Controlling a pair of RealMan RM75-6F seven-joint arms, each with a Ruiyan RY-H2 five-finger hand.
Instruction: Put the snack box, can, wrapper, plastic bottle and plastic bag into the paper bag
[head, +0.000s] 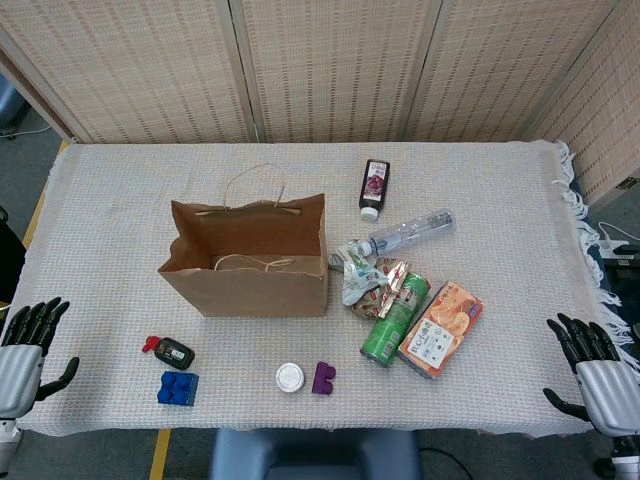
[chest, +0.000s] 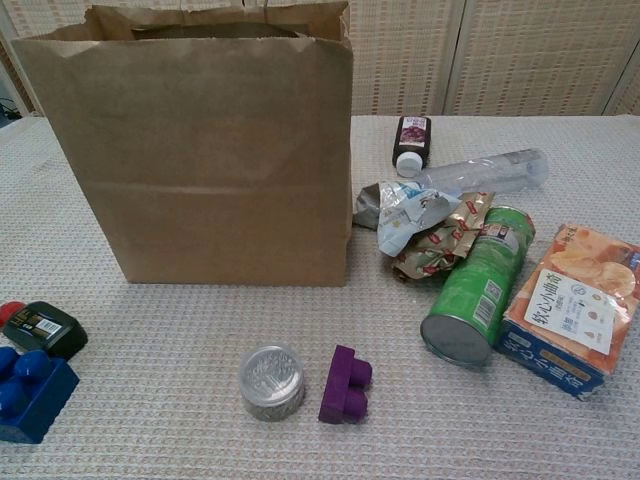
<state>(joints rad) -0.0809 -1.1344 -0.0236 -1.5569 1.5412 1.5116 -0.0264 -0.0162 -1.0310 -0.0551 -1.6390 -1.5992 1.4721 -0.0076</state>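
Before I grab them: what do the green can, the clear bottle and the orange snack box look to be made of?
Green can: seemingly a cardboard tube with glossy printed wrap and dull metal end. Clear bottle: thin transparent plastic, see-through and slightly crumpled. Orange snack box: printed paperboard, judging by its sharp folded edges and soft sheen.
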